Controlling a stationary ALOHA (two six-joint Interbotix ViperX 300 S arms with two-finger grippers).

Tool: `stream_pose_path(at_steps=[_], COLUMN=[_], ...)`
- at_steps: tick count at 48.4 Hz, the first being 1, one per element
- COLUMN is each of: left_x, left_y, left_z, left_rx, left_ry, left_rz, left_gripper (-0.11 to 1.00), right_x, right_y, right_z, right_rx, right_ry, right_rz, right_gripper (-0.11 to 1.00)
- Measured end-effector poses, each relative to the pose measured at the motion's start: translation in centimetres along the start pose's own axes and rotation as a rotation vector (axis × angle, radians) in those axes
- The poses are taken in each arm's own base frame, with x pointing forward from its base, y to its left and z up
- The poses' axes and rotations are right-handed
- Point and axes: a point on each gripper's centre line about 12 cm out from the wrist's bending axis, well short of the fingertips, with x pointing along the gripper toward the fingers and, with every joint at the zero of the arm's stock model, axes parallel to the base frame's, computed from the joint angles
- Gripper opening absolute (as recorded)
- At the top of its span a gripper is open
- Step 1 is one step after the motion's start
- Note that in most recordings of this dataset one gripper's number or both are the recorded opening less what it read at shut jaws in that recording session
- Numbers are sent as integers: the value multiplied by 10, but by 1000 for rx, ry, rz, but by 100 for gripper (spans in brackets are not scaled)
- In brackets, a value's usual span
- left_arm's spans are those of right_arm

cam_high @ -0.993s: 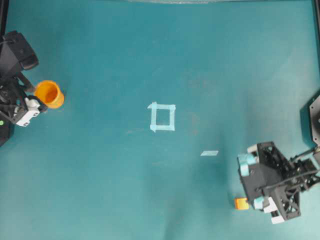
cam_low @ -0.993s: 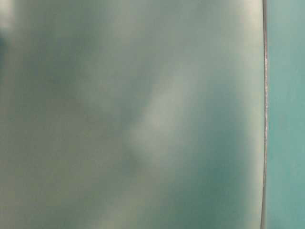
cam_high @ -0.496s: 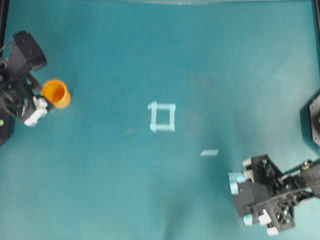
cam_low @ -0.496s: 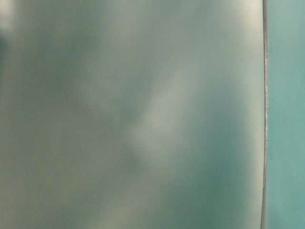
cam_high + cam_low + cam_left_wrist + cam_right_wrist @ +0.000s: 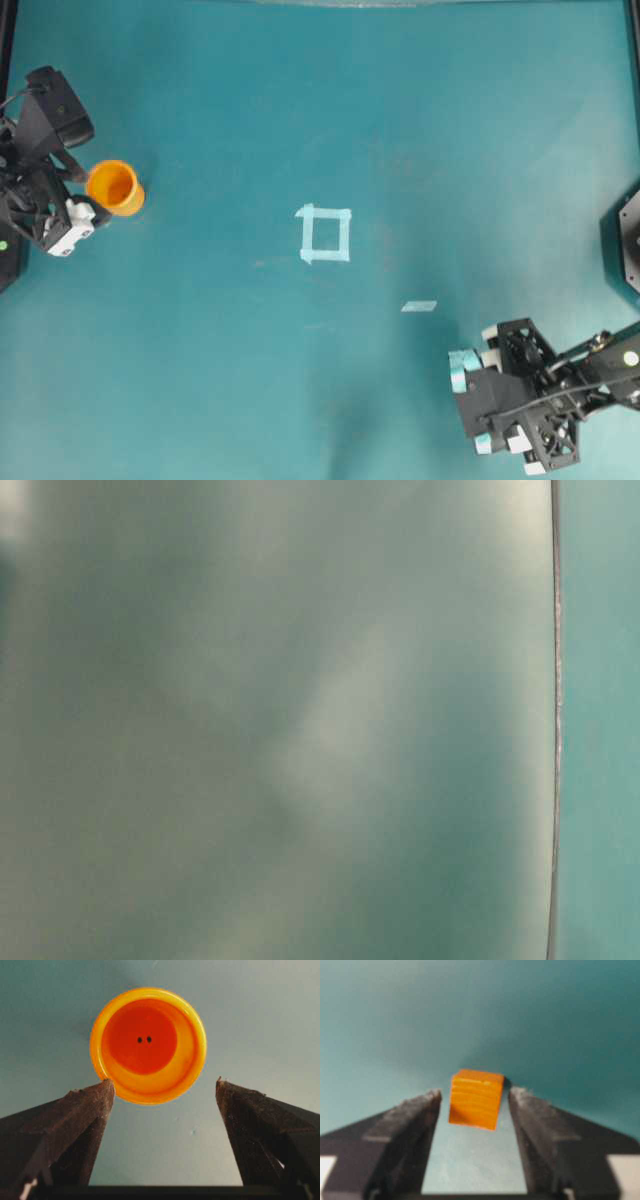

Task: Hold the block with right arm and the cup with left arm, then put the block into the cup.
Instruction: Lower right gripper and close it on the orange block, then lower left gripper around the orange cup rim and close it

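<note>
Teal covers the whole worktop point(image 5: 200, 380), and a small pale tape square point(image 5: 324, 234) sits near its middle with a short tape strip point(image 5: 419, 306) lying below and to the right of it. At the far left edge, the orange cup point(image 5: 115, 188) stands upright with its round rim up, just beside the left hand point(image 5: 80, 190). From the left wrist view the cup point(image 5: 148, 1045) lies mostly ahead of the fingertips point(image 5: 102, 1091), which stand wide apart; the left one looks to be at the cup's rim, though contact cannot be told for sure, while the right one is clear of it. Nothing is between those fingers but the near edge of the cup and bare worktop. At the lower right the right hand point(image 5: 470, 405), marked with light blue tape, points down at the worktop, and in the overhead view its body hides the block. The right wrist view shows the block point(image 5: 475, 1098) resting on the worktop between the two dark fingers point(image 5: 415, 1110), near their tips. The fingers stand apart with a narrow gap on each side of the block, so they flank it without clamping it. The table-level view is a blurred grey-green haze with a thin upright edge and a plain teal strip beyond it at the right.
</note>
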Motion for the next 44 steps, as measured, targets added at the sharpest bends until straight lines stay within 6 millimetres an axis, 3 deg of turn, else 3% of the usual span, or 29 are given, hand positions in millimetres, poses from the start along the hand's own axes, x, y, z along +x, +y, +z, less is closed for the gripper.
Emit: stream_pose_path(at_steps=[10,24,44], left_x=[-2,-2,6], left_y=[-2,-5,-9], left_z=[-4,-7,5], left_rx=[19,43,72], left_ry=[-2,-7,30], left_rz=[-11,-24,19], left_gripper=[79,79,79], right_x=[5,6,9], right_y=[0,1,1], right_z=[-3,-2,-1], right_rx=[20,19,19], right_ry=[17,11,-5], right_rz=[-6,-3,4], right_gripper=[42,42,42])
